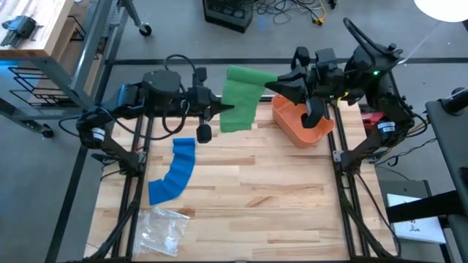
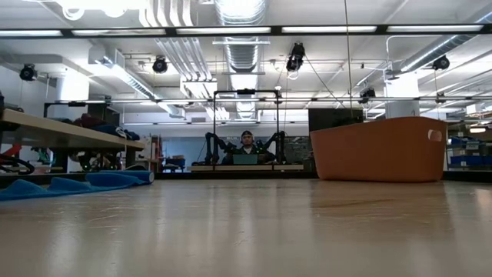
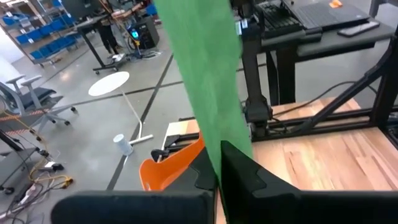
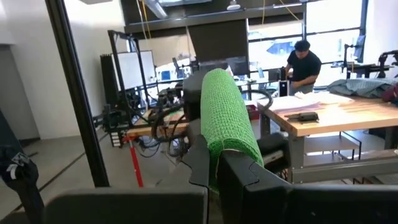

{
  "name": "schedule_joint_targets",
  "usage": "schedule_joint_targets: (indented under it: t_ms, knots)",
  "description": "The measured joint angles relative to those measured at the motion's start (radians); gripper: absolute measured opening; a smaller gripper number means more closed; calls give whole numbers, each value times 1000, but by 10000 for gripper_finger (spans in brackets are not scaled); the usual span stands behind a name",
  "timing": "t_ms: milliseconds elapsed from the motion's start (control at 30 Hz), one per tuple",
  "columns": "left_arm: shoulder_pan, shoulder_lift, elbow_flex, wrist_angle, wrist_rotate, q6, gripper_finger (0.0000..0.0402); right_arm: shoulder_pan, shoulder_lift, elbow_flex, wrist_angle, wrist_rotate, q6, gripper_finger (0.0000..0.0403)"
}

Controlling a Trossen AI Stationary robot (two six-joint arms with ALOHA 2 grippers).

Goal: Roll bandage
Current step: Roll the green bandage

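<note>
Both grippers hold a green bandage point(image 1: 241, 98) in the air above the table point(image 1: 263, 204).

In the high view's upper middle, the left gripper point(image 1: 223, 109) is clenched on one end and the right gripper point(image 1: 272, 88) on the other. An orange bin point(image 1: 301, 126) sits right of it; a blue bandage point(image 1: 174, 172) lies lower left.

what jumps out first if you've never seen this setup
The green bandage stands out: it hangs in the air above the far side of the table, stretched between the left claw and the right claw, each shut on one end. Next comes the blue bandage, lying curved on the wood near the left edge, then the orange bin at the far right, below the right arm.
</note>
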Motion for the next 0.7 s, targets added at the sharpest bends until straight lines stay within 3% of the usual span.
schedule_joint_targets:
  t_ms: [267, 700]
  knots:
    - [0, -7, -2, -2, 1, -13, 22, 0, 0, 0, 2, 0, -1, 3]
    - [10, -9, -95, 33, 62, -85, 151, 2, 0, 0, 2, -13, 2, 3]
